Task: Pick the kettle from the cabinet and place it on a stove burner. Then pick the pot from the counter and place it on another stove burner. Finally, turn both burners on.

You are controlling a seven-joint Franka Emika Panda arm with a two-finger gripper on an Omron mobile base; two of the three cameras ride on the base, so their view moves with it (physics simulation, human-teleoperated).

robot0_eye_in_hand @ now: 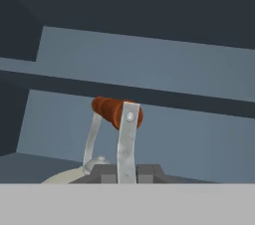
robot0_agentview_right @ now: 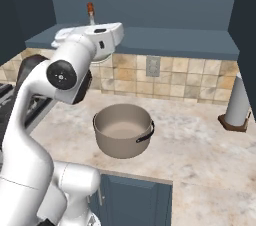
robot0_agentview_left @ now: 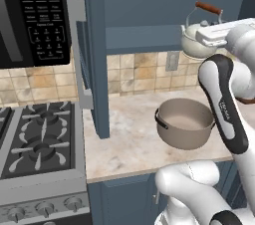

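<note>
Gripper (robot0_eye_in_hand: pixel 127 173) is clamped tight on the kettle (robot0_agentview_left: pixel 195 40), jaws pinched on the near metal strip of its wire handle, one fingertip each side! In the hand view the reddish wooden bar sits just above the jaws, the lid knob just beside them on the left. The kettle hangs at the open front of the cabinet (robot0_agentview_left: pixel 94 45), in the air above the counter (robot0_agentview_left: pixel 129 134). Below the kettle, the pot (robot0_agentview_left: pixel 185 122) stands on the counter, upright. The stove (robot0_agentview_left: pixel 40 144) lies on the far side of the cabinet door from the kettle, well apart.
</note>
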